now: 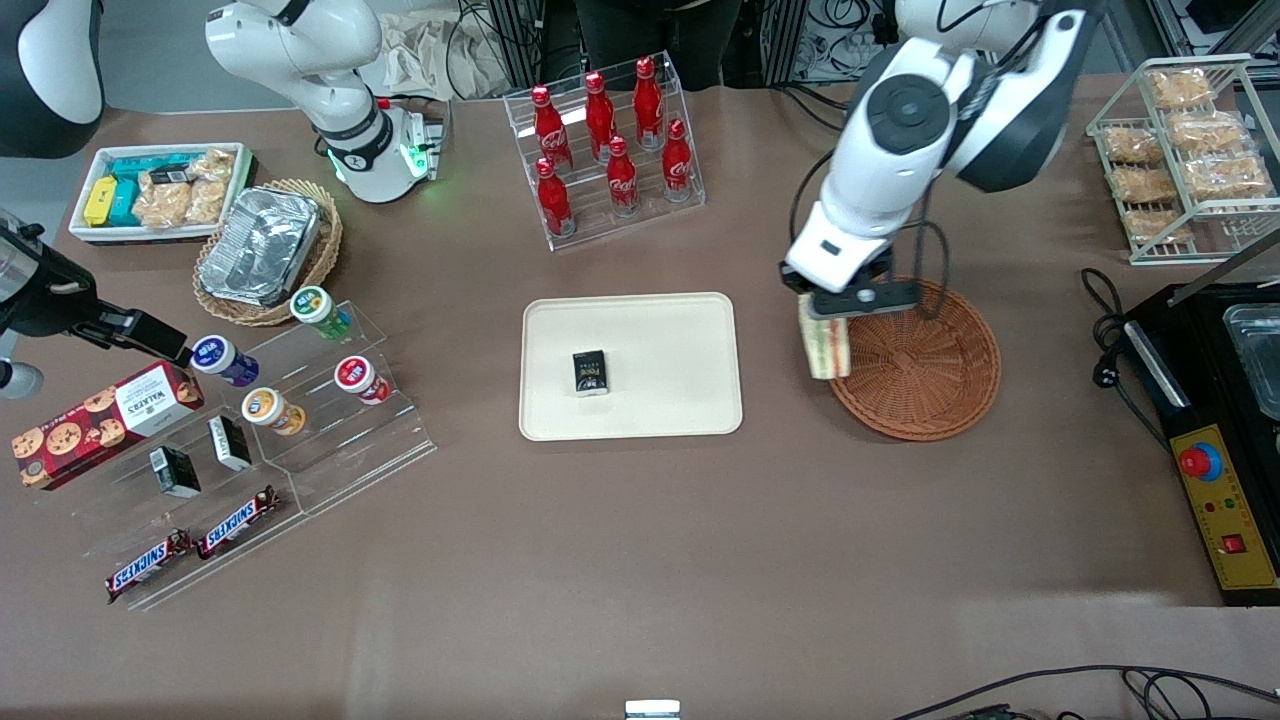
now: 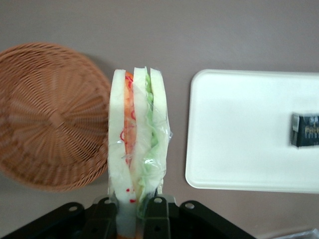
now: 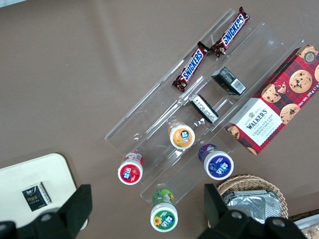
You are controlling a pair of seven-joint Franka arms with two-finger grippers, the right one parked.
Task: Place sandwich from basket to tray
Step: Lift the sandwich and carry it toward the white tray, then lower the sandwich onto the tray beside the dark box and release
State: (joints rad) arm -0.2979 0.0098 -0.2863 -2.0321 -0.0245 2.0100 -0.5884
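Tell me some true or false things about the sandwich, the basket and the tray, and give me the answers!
1. The gripper has its jaws shut on the sandwich. True.
2. The sandwich is lying in the basket. False: it is held up in the air over the basket's edge nearest the tray.
3. The tray has a small black box on it. True.
4. The basket has more sandwiches in it. False: nothing shows inside it.
5. The sandwich is already on the tray. False: it is not there yet.

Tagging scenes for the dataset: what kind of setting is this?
Likely a lab mock-up of a snack shop: cola bottles on an acrylic rack, Snickers bars. The gripper, shut on the sandwich, hangs between basket and tray.
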